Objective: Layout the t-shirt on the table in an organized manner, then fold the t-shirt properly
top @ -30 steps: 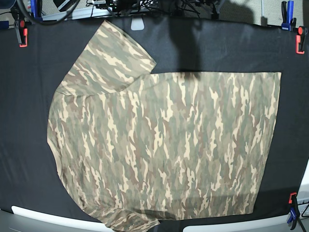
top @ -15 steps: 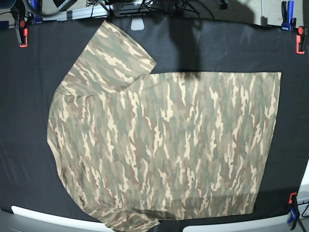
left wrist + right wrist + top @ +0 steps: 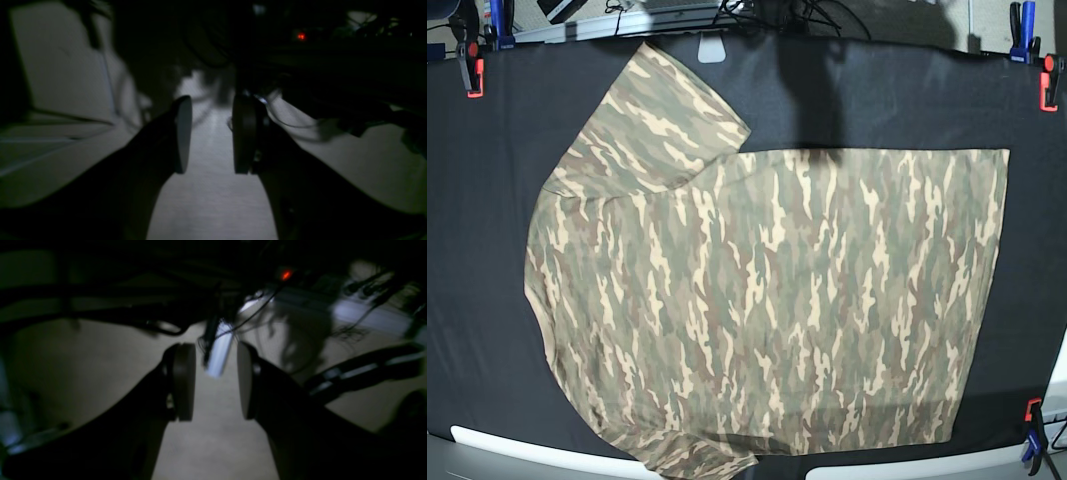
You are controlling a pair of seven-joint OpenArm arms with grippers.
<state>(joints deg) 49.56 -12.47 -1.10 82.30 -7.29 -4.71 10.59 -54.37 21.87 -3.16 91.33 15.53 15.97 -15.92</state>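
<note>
- Large camouflage-print short-sleeved t-shirt [image 3: 767, 300] of soft cloth is lying spread flat on the wide black cloth-covered surface [image 3: 487, 330], collar side toward base-view left, hem toward right.
- Risk, near edge: lower sleeve is hanging past the surface front; a fold dragging from there is likely bunching or pulling the cloth off.
- Risk, far side: upper sleeve is splayed outward; folding over it untucked is likely giving a crooked packet.
- Left claw [image 3: 208, 135] is standing partly spread, pinching nothing, touching nothing, off the surface.
- Right claw [image 3: 217, 381] likewise partly spread, empty.
</note>
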